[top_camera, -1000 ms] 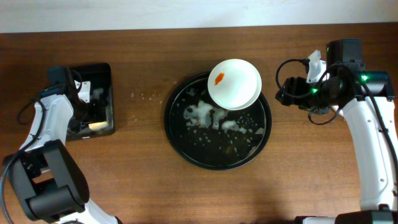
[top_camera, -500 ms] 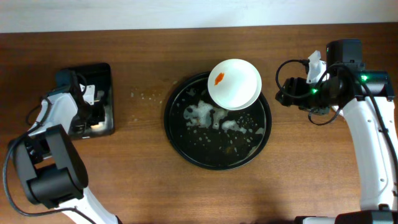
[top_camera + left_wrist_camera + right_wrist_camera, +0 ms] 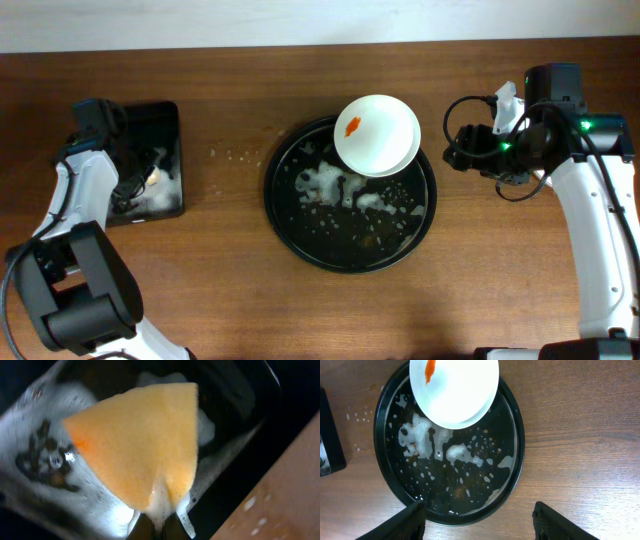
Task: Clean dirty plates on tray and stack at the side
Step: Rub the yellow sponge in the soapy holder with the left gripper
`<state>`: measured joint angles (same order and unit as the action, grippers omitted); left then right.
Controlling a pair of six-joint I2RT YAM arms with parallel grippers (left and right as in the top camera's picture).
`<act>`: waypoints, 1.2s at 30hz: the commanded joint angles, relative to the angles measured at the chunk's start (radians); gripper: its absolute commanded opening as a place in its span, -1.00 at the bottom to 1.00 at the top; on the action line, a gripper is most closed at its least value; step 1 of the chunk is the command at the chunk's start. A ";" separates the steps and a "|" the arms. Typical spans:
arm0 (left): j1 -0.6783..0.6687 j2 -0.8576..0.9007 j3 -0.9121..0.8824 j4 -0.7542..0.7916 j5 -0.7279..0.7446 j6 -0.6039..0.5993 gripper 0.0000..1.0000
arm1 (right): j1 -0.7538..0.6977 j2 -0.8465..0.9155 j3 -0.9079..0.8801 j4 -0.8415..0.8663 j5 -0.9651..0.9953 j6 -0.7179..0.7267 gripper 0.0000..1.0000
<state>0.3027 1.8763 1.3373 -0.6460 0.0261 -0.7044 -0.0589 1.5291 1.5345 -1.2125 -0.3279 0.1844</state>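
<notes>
Left gripper point(image 3: 154, 531): closed tight on the narrow end of a sponge point(image 3: 145, 445). Its dark fingers only just showed at the bottom edge of the left wrist view.
Sponge: orange-yellow wedge, wet, with the broad end pointing away from the fingers. Foam clung to it where it was pinched.
Under the sponge: small rectangular tray point(image 3: 165, 120), black, at the left side of the table. It held white suds point(image 3: 95, 505) with dark specks in them.
Right gripper point(image 3: 479, 510): jaws stood wide apart with nothing between them. It was out beside the right rim of the round tray, touching neither the tray nor the plate.
Dirty plate point(image 3: 376, 135): white, shallow and round, with an orange smear point(image 3: 352, 126) left of its middle. It lay at the upper right of the tray, and its outer edge overhung the rim. Whether more plates lay under it — could not tell.
Tray point(image 3: 272, 200): large, round, black, raised rim, mid-table. The floor was wet, with patches of foam point(image 3: 325, 183) and scattered droplets, thickest just below the plate.
Table point(image 3: 220, 290): brown wood. A few pale spatters point(image 3: 235, 153) lay between the two trays — nearer the round one.
</notes>
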 commanded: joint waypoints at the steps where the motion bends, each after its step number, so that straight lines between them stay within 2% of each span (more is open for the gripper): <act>1: -0.002 -0.019 0.016 -0.029 -0.006 -0.512 -0.99 | 0.000 0.005 0.002 -0.003 0.014 0.008 0.39; 2: -0.006 -0.019 0.016 -0.039 -0.003 -0.570 -0.90 | 0.000 0.005 0.002 -0.003 0.014 0.007 0.39; 3: -0.009 -0.019 0.016 -0.039 -0.003 -0.586 0.29 | 0.000 0.005 0.002 -0.003 0.014 0.007 0.39; 4: -0.010 -0.020 0.016 -0.039 -0.001 -0.585 0.67 | 0.000 0.005 0.002 -0.003 0.014 0.007 0.39; 5: -0.010 -0.020 0.017 -0.039 0.005 -0.565 0.95 | 0.000 0.005 0.002 -0.003 0.014 0.007 0.38; 12: -0.010 -0.057 0.023 -0.031 0.004 -0.366 0.98 | 0.000 0.005 0.002 -0.003 0.014 0.007 0.39; 15: -0.010 -0.092 0.027 -0.015 0.004 -0.192 0.98 | 0.000 0.005 0.002 -0.003 0.014 0.007 0.38; 17: -0.010 -0.129 0.031 -0.012 0.005 0.097 0.98 | 0.000 0.005 0.002 -0.003 0.014 0.007 0.39; 19: -0.010 -0.154 0.031 0.007 -0.008 0.403 0.82 | 0.000 0.005 0.002 -0.003 0.014 0.007 0.39; 20: -0.010 -0.155 0.031 0.014 -0.026 0.481 0.69 | 0.000 0.005 0.002 -0.003 0.014 0.007 0.39; 21: -0.010 -0.154 0.031 0.026 -0.046 0.595 0.64 | 0.000 0.005 0.002 -0.003 0.014 0.007 0.39; 24: -0.010 -0.135 0.031 -0.007 -0.048 1.030 0.64 | 0.000 0.005 0.002 -0.003 0.014 0.007 0.39; 26: -0.010 -0.113 0.031 -0.058 -0.048 1.169 0.64 | 0.000 0.005 0.002 -0.003 0.015 0.007 0.40; 31: -0.010 -0.029 0.031 -0.135 -0.048 1.307 0.64 | 0.000 0.005 0.002 -0.003 0.015 0.008 0.39; 36: -0.010 0.066 0.031 -0.110 -0.055 1.407 0.55 | 0.000 0.005 0.002 -0.004 0.014 0.008 0.39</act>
<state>0.2966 1.8847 1.3598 -0.7685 -0.0185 0.5652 -0.0589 1.5291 1.5345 -1.2125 -0.3256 0.1844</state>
